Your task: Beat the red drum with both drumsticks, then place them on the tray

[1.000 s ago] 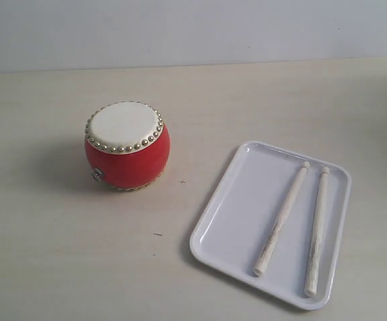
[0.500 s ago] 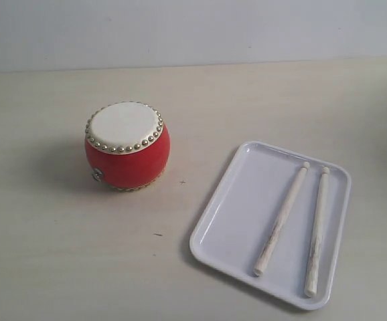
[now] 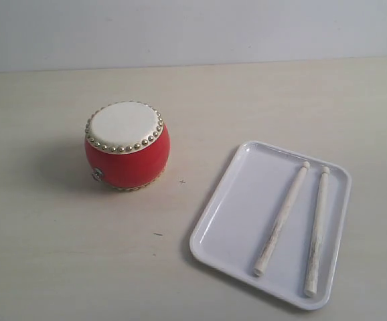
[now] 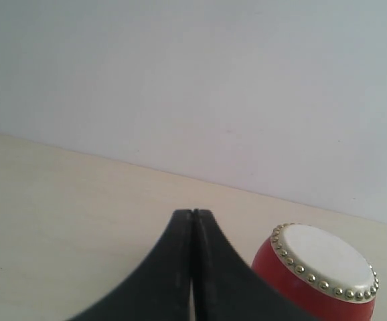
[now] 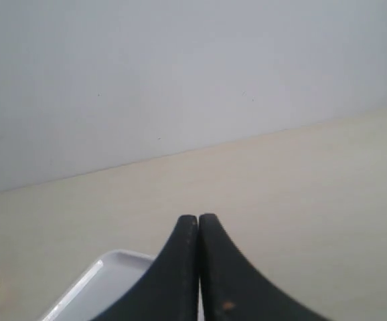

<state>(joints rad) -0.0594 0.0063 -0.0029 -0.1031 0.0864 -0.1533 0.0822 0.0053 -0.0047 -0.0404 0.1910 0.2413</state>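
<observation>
No text, label, brand, number or sign can be read anywhere: the red drum (image 3: 127,146), the tray (image 3: 240,200) and both drumsticks (image 3: 282,219) are unmarked.

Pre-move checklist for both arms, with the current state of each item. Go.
1. Both sticks lie in the tray, side by side and apart: ok.
2. Drum upright, head bare, standing apart from the tray: ok.
3. Left gripper open for a grasp: not ok. Its jaws are shut on nothing.
4. Right gripper open for a grasp: not ok. Its jaws are shut on nothing.
5. No arm over the drum or tray in the exterior view: ok.
6. Drum already beaten: cannot tell. If not, picking up the sticks likely comes next.
</observation>
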